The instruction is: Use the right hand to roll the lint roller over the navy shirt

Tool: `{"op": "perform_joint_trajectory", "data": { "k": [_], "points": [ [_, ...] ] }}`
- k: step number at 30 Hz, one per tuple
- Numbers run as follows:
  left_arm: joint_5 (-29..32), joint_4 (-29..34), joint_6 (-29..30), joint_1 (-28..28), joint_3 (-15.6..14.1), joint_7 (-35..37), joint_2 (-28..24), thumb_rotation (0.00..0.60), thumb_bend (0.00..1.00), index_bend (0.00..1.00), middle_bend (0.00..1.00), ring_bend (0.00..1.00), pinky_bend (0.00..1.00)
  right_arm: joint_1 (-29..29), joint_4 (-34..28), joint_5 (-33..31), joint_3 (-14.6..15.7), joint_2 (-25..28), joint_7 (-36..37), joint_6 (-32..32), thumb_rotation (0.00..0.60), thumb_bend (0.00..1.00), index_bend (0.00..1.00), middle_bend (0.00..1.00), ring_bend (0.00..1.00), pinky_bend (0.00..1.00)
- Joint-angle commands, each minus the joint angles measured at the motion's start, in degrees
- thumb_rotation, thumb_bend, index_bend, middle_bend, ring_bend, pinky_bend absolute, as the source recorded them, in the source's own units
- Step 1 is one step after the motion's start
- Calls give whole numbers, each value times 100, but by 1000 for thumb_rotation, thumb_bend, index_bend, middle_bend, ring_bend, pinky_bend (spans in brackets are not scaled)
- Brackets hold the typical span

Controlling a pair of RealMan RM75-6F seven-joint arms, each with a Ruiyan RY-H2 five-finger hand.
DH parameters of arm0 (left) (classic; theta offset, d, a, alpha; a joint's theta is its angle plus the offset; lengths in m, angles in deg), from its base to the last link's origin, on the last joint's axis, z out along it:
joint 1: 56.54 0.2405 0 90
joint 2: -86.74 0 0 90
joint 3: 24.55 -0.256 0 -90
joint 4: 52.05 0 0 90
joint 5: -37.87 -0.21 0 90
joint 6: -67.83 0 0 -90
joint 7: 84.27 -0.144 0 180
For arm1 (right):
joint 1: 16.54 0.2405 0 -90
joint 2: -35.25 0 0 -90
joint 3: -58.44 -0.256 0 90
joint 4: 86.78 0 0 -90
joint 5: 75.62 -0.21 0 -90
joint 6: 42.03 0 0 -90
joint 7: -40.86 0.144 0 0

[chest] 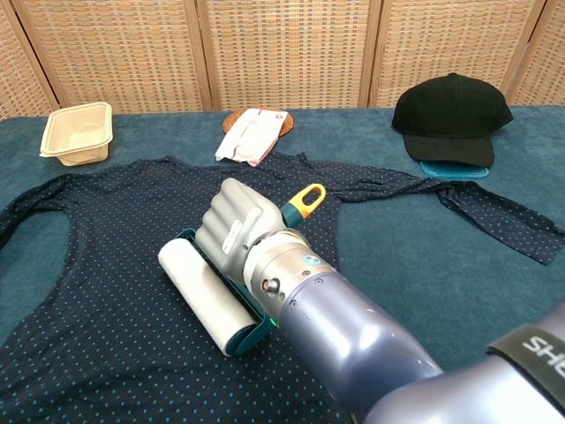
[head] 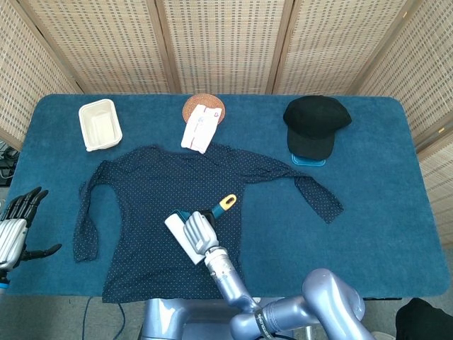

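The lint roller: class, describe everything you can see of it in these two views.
The lint roller has a white cylindrical roll set in a teal frame, with a handle ending in a yellow loop. It lies flat with the roll on the navy shirt, near the middle of the front, the handle pointing up and right toward the black cap. The right hand grips its handle from above, hiding most of it. The roll looks clean and unpeeled.

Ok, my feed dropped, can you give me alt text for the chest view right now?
The right hand grips the lint roller with its white roll lying on the navy shirt, which is spread flat on the blue table. Behind it sit a beige container, a white packet and a black cap.
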Motion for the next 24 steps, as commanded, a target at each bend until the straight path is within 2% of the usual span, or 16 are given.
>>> {"op": "perform_joint_trajectory", "data": {
  "k": [1,5,16,24],
  "points": [
    [4,0,-3,-2,0,-9,4,600,0,0,0,0,0,-43,71,21,15,53,-83,-11,600,851,729,1000,1000,1000],
    [5,2,-2,-3,-1,-22,8,600,0,0,0,0,0,-136,296,-14,77,179,-324,-60,600,850,729,1000,1000,1000],
    [58,2,-45,-25,9,-90,34,600,0,0,0,0,0,-426,760,-296,-124,547,-549,-90,600,845,729,1000,1000,1000],
    [72,18,-56,-32,9,-134,42,600,0,0,0,0,0,-443,605,-300,-200,514,-767,-175,600,842,729,1000,1000,1000]
  ]
}}
